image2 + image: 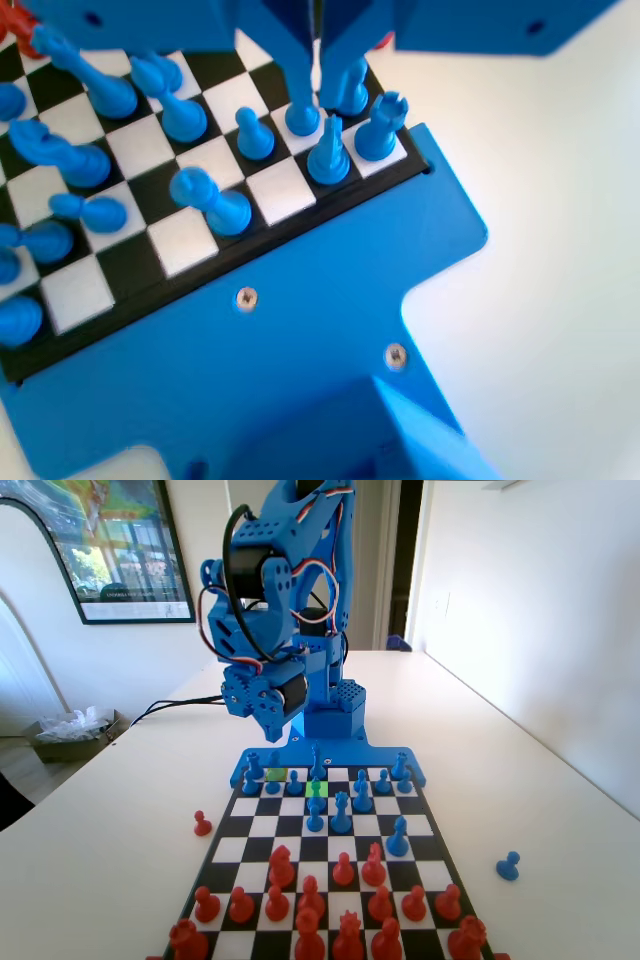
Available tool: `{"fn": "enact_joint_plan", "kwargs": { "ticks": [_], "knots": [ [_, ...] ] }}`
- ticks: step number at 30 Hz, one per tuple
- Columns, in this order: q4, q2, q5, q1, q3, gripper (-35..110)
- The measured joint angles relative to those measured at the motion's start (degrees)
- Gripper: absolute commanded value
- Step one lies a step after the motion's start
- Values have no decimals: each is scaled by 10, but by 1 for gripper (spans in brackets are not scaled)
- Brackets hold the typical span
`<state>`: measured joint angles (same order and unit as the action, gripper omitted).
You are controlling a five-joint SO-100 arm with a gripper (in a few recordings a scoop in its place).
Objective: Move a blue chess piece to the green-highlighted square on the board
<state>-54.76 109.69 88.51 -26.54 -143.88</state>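
The board (262, 825) runs from the red pieces in front to the blue arm's base. The green-highlighted square (316, 788) lies in the second row from the arm, near the middle, with blue chess pieces (341, 813) packed around it. My gripper (268, 718) hangs well above the board's far left corner, jaws close together with nothing between them. In the wrist view the gripper (318, 95) points down over a corner group on the board (290, 190): a blue pawn (302, 118), a bishop (328, 155) and a rook (380, 130).
A duller yellow-green square (276, 775) sits in the far row, left of the green one. Red pieces (310, 895) fill the near rows. A red pawn (203, 824) stands off the board on the left and a blue pawn (508, 865) on the right.
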Motion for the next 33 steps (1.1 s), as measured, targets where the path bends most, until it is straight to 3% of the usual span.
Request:
{"fn": "enact_joint_plan", "kwargs": {
  "ticks": [33],
  "knots": [
    [65,-40,11,5,-17,7]
  ]
}}
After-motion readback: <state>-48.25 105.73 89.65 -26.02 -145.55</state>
